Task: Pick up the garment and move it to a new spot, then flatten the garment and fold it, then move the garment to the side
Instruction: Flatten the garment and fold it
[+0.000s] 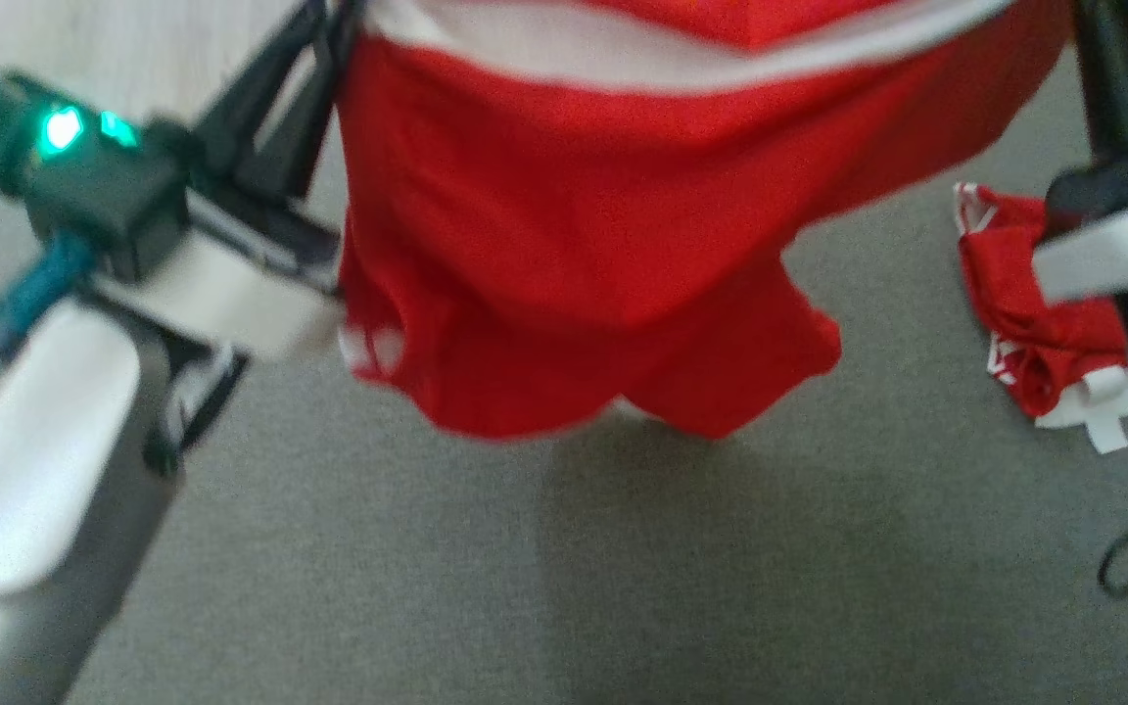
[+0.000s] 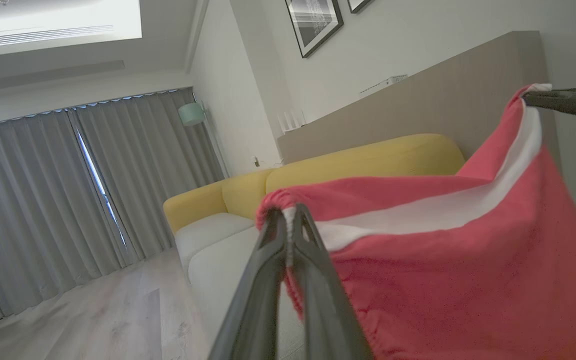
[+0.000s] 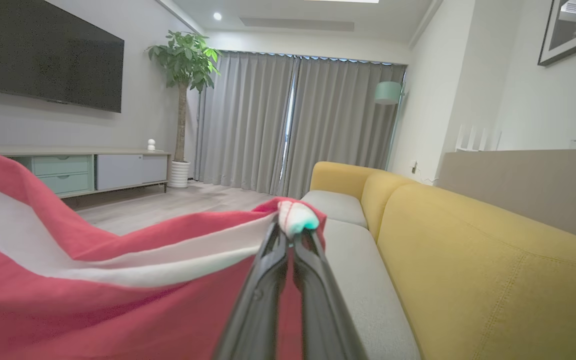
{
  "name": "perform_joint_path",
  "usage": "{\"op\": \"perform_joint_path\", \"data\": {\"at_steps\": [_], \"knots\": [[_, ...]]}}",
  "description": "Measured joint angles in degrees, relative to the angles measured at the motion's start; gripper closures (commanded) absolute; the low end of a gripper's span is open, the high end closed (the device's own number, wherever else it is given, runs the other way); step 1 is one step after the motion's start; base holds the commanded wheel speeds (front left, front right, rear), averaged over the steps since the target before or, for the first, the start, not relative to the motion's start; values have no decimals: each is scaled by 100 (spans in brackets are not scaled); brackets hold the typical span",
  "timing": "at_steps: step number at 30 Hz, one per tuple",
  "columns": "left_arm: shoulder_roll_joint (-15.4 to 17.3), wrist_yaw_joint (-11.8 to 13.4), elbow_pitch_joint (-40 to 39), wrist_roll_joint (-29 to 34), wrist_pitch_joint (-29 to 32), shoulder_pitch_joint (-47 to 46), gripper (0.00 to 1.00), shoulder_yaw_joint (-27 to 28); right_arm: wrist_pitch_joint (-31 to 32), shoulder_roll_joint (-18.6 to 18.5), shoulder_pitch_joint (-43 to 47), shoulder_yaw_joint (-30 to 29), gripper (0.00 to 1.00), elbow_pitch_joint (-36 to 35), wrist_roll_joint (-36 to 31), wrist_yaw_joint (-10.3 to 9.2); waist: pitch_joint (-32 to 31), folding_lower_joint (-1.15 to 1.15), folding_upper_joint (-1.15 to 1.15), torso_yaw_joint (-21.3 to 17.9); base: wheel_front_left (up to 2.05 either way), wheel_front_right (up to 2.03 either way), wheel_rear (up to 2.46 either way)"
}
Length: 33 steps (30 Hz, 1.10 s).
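Garment (image 1: 564,245), red with a white band, is hanging stretched between both grippers above the grey seat (image 1: 427,587); the left gripper (image 2: 290,220) is clamping one end of the band, the right gripper (image 3: 293,234) is clamping the other, and a crumpled red cloth (image 1: 1024,304) is lying apart on the robot's right

No legible text, label or number; white marks (image 1: 373,348) on garment (image 1: 564,245) too blurred.
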Motion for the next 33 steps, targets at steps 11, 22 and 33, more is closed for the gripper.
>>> {"op": "perform_joint_path", "data": {"at_steps": [11,22,33], "knots": [[-424,-543,3281,389,-893,-3487,100,-46,-1034,-58,-3625,641,100,3281,182,0,1581,4,0,-156,0,0,0],[-1031,-641,5321,579,-2117,-4670,100,-301,-2442,291,-4772,1107,100,5667,-71,0,2461,3,-1,-244,0,0,0],[-947,-688,4930,131,-2183,-2942,100,-1657,-2407,-115,-3772,2828,100,6609,508,0,2213,0,-1,-76,0,0,0]]}}
